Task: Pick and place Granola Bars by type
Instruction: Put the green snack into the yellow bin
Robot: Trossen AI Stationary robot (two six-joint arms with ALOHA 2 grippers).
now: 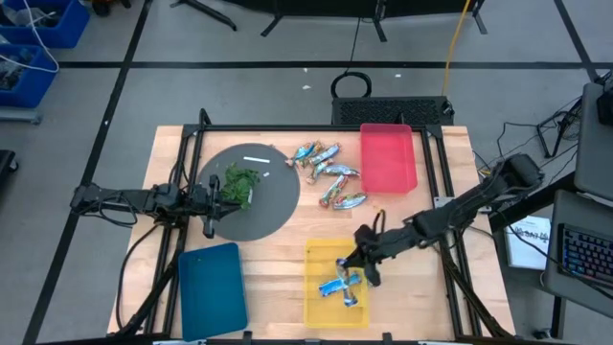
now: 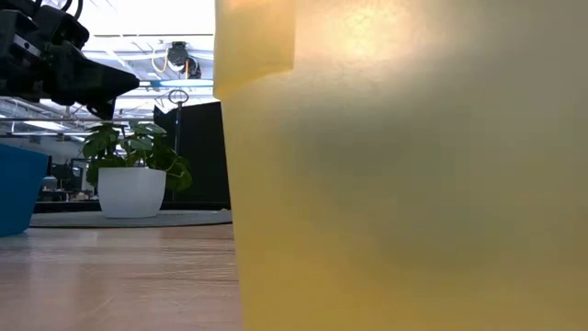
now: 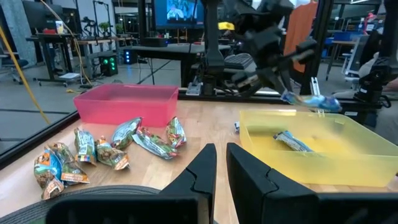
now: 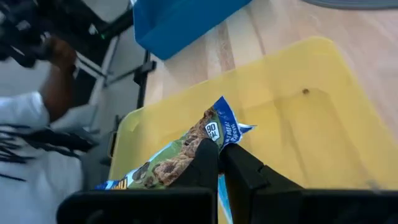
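Right gripper (image 1: 362, 271): over the yellow bin (image 1: 314, 297), fingers pinched tight on a blue-wrapped granola bar (image 4: 186, 152) held above the bin floor.
Bar in bin: another blue bar (image 3: 292, 142) lies flat inside the yellow bin.
Loose bars: a cluster of teal and silvery granola bars (image 1: 330, 172) on the wooden table (image 1: 278, 254), between the dark round mat (image 1: 273, 206) and the red bin (image 1: 388, 158).
Left gripper (image 3: 221, 171): waits over the mat's edge, fingers nearly together, apparently holding nothing.
Blue bin (image 1: 211, 287): beside the yellow bin.
Green leafy clump (image 1: 239, 184): on the mat.
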